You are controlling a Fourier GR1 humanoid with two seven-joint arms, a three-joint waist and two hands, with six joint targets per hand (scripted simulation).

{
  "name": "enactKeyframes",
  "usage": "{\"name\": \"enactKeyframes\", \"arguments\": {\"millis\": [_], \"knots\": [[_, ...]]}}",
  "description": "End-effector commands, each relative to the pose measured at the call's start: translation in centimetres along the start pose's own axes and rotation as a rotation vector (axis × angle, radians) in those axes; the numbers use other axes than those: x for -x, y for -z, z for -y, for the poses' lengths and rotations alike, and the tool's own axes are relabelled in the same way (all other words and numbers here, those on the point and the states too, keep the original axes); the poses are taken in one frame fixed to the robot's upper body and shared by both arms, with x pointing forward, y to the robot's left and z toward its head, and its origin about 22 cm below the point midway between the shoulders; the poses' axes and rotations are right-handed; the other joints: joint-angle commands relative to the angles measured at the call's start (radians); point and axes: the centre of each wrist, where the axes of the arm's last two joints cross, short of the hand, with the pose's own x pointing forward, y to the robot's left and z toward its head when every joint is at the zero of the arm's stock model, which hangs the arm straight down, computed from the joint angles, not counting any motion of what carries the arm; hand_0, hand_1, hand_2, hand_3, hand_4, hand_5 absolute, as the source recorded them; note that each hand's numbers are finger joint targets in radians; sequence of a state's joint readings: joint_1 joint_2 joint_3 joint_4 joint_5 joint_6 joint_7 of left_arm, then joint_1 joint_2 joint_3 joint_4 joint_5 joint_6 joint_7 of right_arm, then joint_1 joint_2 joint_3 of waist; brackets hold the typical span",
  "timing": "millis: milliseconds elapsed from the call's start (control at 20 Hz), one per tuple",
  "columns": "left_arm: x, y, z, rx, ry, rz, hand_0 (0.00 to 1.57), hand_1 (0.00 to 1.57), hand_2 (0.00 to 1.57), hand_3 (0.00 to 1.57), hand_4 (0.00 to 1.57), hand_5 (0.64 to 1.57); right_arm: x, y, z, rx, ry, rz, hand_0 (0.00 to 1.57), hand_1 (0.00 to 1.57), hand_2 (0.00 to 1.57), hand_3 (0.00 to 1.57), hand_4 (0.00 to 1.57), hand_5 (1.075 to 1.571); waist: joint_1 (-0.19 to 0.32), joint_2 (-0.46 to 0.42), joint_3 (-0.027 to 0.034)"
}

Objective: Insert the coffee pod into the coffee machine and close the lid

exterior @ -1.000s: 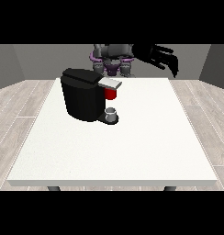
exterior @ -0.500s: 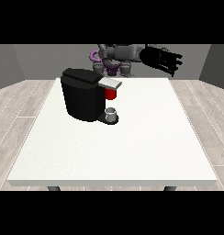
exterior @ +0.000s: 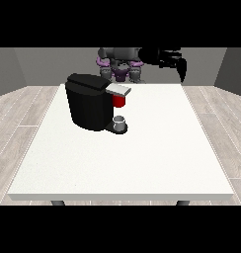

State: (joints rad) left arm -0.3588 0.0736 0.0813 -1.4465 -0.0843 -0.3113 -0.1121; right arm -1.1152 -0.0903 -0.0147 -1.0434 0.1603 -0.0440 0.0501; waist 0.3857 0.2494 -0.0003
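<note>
Hand at the view's right [exterior: 173,60]: raised beyond the table's [exterior: 142,163] 1 o'clock edge; finger state unclear.
Coffee machine [exterior: 90,101]: at 10 o'clock.
Open room: 3 to 6 o'clock.

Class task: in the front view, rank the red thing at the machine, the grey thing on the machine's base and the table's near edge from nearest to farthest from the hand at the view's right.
From the hand:
1. Red thing, under the lid.
2. Grey thing, lower, on the base.
3. Near edge, at the view's bottom.

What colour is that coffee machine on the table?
Black, with a grey lid; the coffee machine shows best in the front view.
</note>
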Motion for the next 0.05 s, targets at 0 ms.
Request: {"name": "enactKeyframes", "arguments": {"millis": [0], "knots": [[1.69, -1.31, -0.78, -0.083, -0.016, -0.074, 0.0, 0.0, 0.0, 0.0, 0.27, 1.571, 2.51, -2.53, -4.58, -0.073, 0.073, 0.011, 0.0, 0.0, 0.0, 0.0, 0.26, 1.571, -0.071, -0.071, 0.0002]]}}
